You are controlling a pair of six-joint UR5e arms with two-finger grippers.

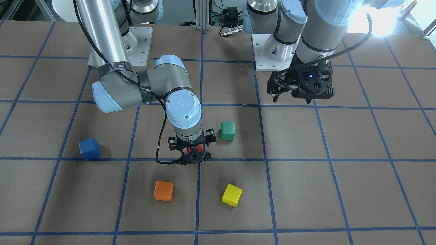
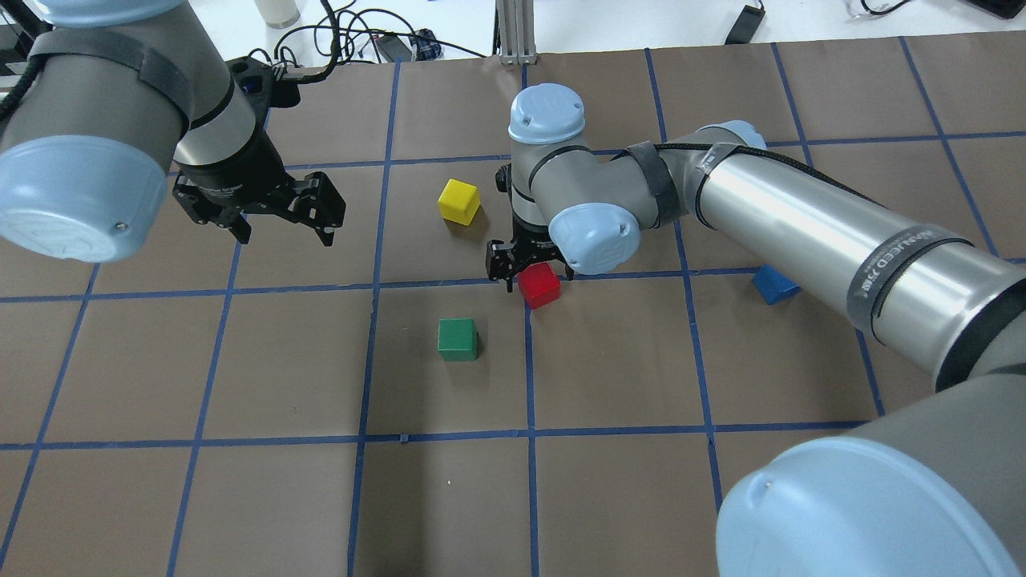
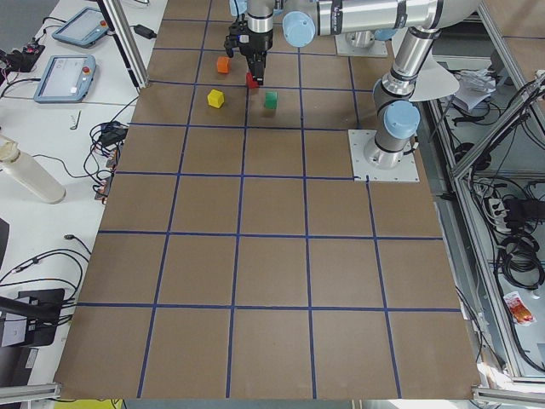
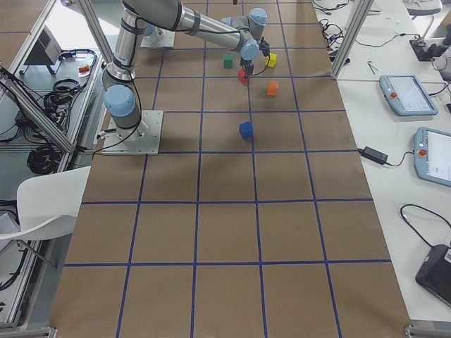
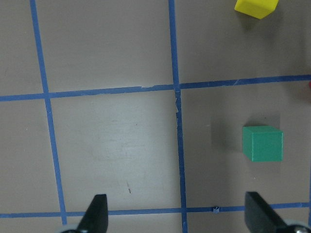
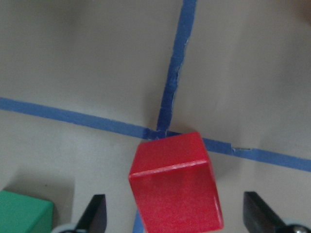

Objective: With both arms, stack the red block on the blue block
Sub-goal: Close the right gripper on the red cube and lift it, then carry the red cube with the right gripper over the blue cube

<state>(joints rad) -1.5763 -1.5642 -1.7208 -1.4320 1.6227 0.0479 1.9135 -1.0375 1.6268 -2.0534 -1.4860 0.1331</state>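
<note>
The red block rests on the table at a tape crossing, between the open fingers of my right gripper, which do not touch it. It also shows in the overhead view, under the right gripper, and it is mostly hidden in the front view. The blue block lies apart, on the robot's right side. My left gripper hangs open and empty above the table; its fingers show apart.
A green block lies close to the red one, nearer the robot. A yellow block and an orange block lie on the far side. The right arm's forearm passes clear of the blue block.
</note>
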